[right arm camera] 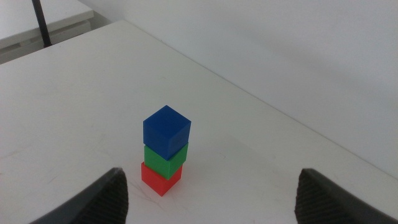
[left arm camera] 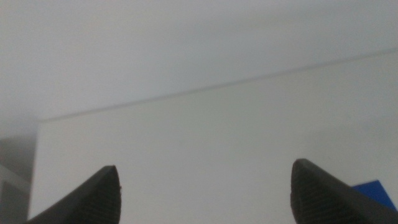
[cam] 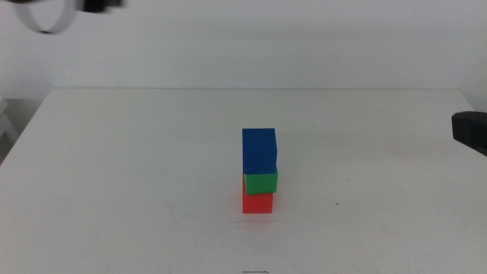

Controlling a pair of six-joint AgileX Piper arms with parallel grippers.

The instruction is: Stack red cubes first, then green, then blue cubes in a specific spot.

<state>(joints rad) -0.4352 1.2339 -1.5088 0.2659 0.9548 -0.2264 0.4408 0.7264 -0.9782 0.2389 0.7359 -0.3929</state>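
Both grippers, left gripper [left arm camera: 202, 196] and right gripper [right arm camera: 211, 193], gape empty, clear of the stack; the blue cube [cam: 259, 151] sits squarely on the green cube [cam: 260, 181], which sits on the red cube [cam: 257, 202].

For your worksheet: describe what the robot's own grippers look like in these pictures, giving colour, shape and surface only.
Each wrist view shows two dark, near-black jaws with rounded, wedge-like tips and a finely textured matte surface: the left gripper and the right gripper. In the middle view, a plain black blocky part shows at the right edge, and a dark part with a curved grey loop at the top left. No markings are visible on them.
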